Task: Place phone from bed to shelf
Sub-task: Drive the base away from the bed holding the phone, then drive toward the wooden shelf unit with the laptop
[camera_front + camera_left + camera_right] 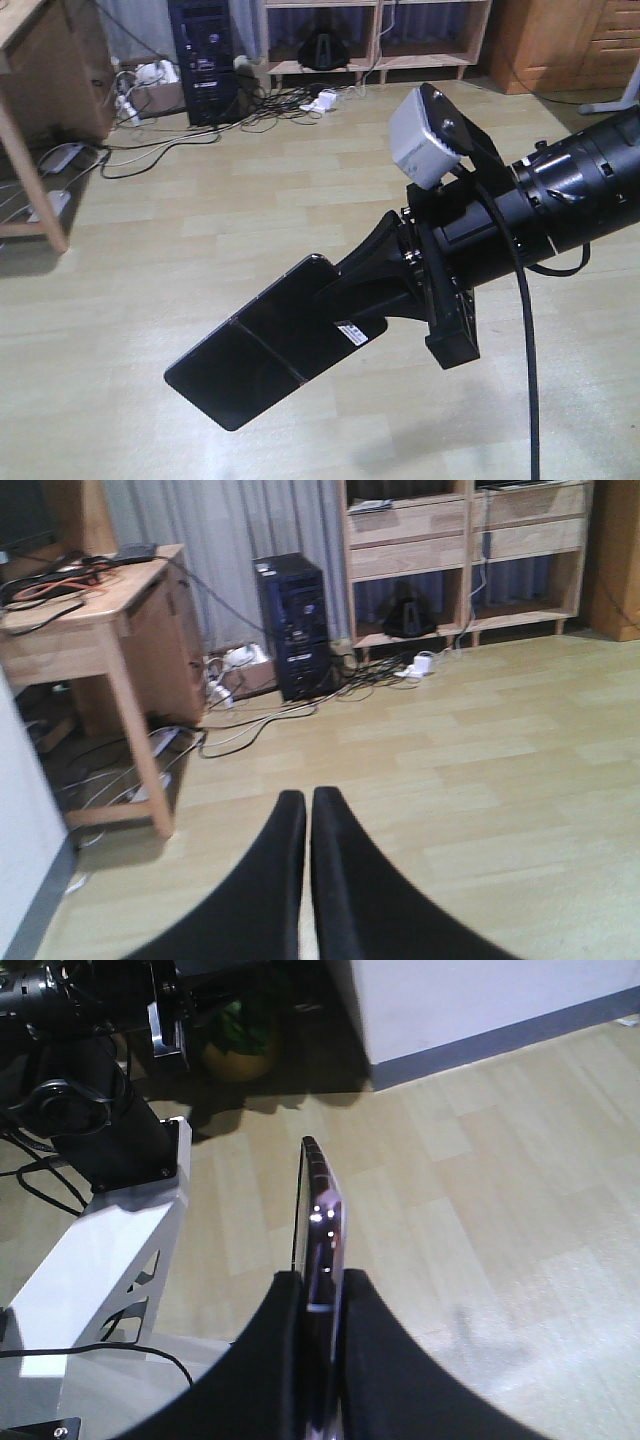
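In the front view, the thin glossy black rectangular phone (270, 345) is held clamped by the right gripper (345, 290) above the pale plank floor (150, 250). In the left wrist view, the left gripper (308, 798) is seen pressed together, empty, with the pale-wood shelf (410, 555) far beyond. In the right wrist view, the phone's edge is pinched between the black fingers (370, 1360).

A home room used as a study: plank floor (200, 230), wooden desk (90, 610), PC tower (295, 625) amid tangled cables (270, 110), grey curtains (220, 540), pale-wood shelf (420, 550).
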